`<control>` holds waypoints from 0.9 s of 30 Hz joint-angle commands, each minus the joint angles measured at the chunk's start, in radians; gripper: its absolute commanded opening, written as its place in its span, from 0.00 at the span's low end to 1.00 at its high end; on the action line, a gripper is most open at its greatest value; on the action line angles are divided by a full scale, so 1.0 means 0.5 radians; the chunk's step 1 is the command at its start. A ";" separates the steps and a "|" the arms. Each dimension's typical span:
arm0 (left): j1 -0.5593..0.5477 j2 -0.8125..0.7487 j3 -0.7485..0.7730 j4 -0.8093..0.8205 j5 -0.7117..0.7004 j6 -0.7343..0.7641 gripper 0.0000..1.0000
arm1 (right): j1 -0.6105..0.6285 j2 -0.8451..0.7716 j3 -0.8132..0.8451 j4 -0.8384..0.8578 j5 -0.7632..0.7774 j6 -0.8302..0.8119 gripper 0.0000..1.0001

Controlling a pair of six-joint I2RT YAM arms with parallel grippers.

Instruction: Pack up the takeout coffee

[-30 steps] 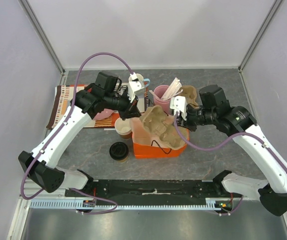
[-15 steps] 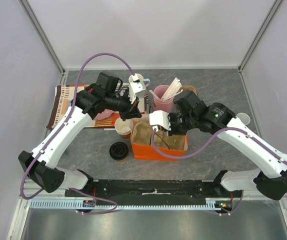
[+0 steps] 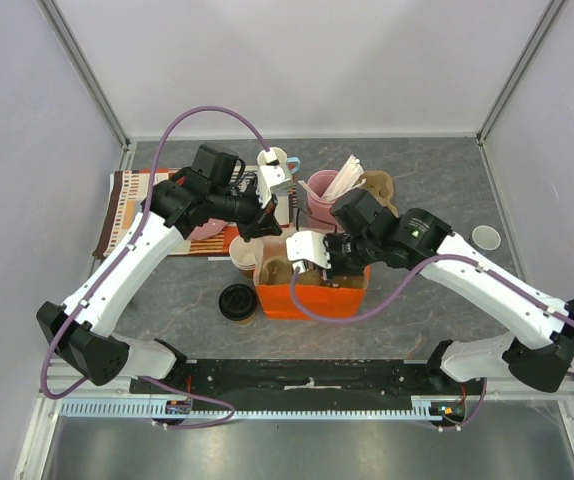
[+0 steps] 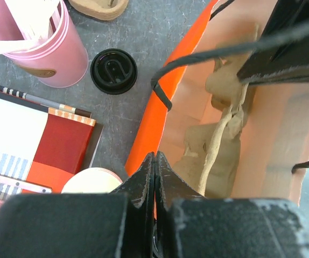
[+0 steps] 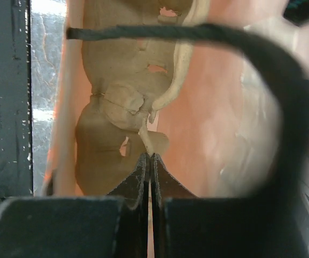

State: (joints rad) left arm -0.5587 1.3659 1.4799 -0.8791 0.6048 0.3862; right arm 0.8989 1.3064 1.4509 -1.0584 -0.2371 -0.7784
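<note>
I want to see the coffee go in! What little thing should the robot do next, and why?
Probably the right gripper should open and let go of the brown pulp cup tray. It pinches the tray's edge just inside the orange paper bag, while the brown paper cup with the black dome lid stands outside.

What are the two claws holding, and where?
The left gripper pinches the orange bag at its rim; the right gripper pinches the cardboard cup tray by an edge, inside the bag.
</note>
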 commanded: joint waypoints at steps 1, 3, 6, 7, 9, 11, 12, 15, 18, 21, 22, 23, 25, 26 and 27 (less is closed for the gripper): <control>-0.015 -0.053 -0.002 0.092 0.064 -0.107 0.02 | 0.034 0.062 -0.052 0.156 -0.075 0.124 0.00; -0.018 -0.060 -0.015 0.092 0.076 -0.107 0.02 | 0.031 0.081 -0.079 0.175 -0.048 0.176 0.00; -0.024 -0.060 -0.039 0.092 0.042 -0.082 0.02 | 0.034 0.105 -0.110 0.181 0.023 0.256 0.00; -0.024 -0.060 -0.042 0.086 0.030 -0.067 0.02 | 0.034 0.105 -0.107 0.187 0.041 0.323 0.00; -0.024 -0.057 -0.036 0.074 -0.007 -0.055 0.02 | 0.034 0.090 -0.098 0.215 0.075 0.391 0.00; -0.024 -0.057 -0.009 0.065 -0.016 -0.042 0.02 | 0.031 0.057 -0.086 0.260 0.081 0.480 0.00; -0.024 -0.060 0.004 0.056 -0.022 -0.039 0.02 | 0.034 0.044 -0.073 0.270 0.081 0.501 0.00; -0.027 -0.056 0.041 0.028 -0.047 -0.042 0.02 | 0.034 0.014 -0.076 0.288 0.069 0.596 0.00; -0.027 -0.081 0.025 0.003 -0.038 -0.039 0.02 | 0.031 -0.029 -0.152 0.322 0.051 0.682 0.00; -0.027 -0.142 -0.045 0.003 0.039 -0.054 0.02 | 0.031 -0.103 -0.266 0.389 0.060 0.741 0.00; -0.027 -0.148 -0.054 0.000 0.048 -0.088 0.02 | 0.031 -0.118 -0.285 0.405 0.063 0.750 0.00; -0.027 -0.124 -0.033 -0.021 0.024 -0.116 0.02 | 0.034 -0.134 -0.300 0.411 0.069 0.756 0.00; -0.027 -0.078 0.004 -0.079 -0.034 -0.162 0.02 | 0.031 -0.161 -0.325 0.408 0.081 0.765 0.00; -0.027 -0.054 0.010 -0.125 -0.074 -0.153 0.02 | 0.031 -0.164 -0.334 0.399 0.078 0.771 0.00; -0.027 -0.056 0.001 -0.132 -0.084 -0.138 0.02 | 0.034 -0.171 -0.346 0.396 0.078 0.768 0.00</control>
State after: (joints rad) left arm -0.5686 1.3338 1.4605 -0.8967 0.5831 0.3546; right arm 0.9123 1.2560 1.2957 -0.9012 -0.2070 -0.4355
